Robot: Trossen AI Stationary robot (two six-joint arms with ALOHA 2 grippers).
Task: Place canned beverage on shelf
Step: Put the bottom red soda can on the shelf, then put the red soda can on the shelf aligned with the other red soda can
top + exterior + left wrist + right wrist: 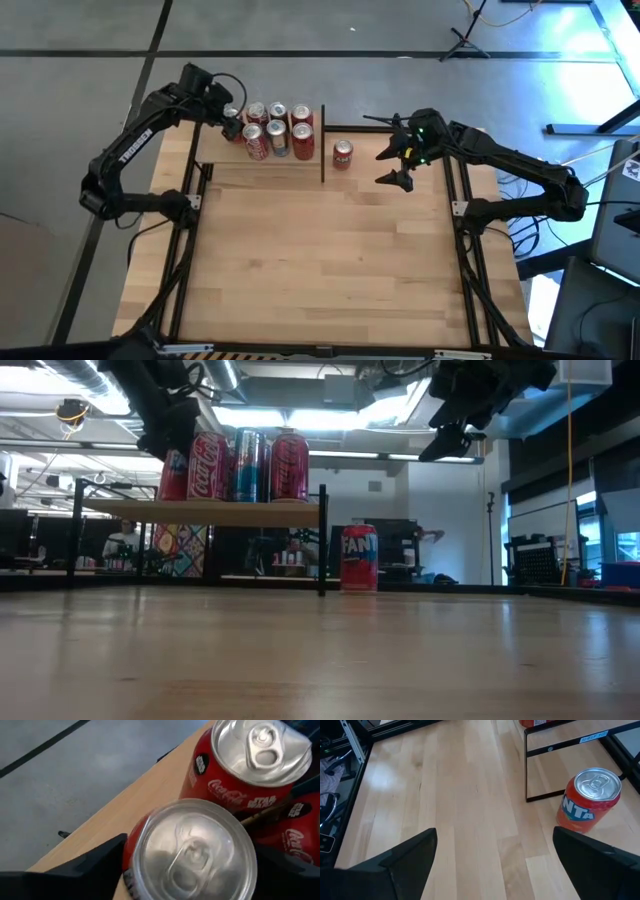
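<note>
From above, the small light-wood shelf on thin black posts (262,165) sits at the far edge of the big wooden tabletop (320,270) with a bunch of red and silver-topped cans on it. The left gripper (232,122) is over the shelf's far-left corner, right at the red soda can with the silver lid (233,112) there. The orange Fanta can (342,154) stands on the tabletop just beside the shelf's right-hand post. The right gripper (398,160) hangs near that can but apart from it, fingers spread wide.

From table height, the shelf board (205,511) carries a row of upright cans, and the left gripper (168,440) is up against the leftmost one. The Fanta can (359,558) is upright on the table next to the shelf's black post. The right gripper (455,438) is up in the air above and to the side of it.

Left wrist cam: the dark fingers (85,865) sit either side of the red can (192,852), close against it, so they look to be pinching it. A Coca-Cola Star Wars can (245,767) stands just behind.

Right wrist cam: both fingers (405,860) are well apart, nothing between them but bare wood. The Fanta can (590,800) is off to one side, just beside the shelf's black frame (527,767).
</note>
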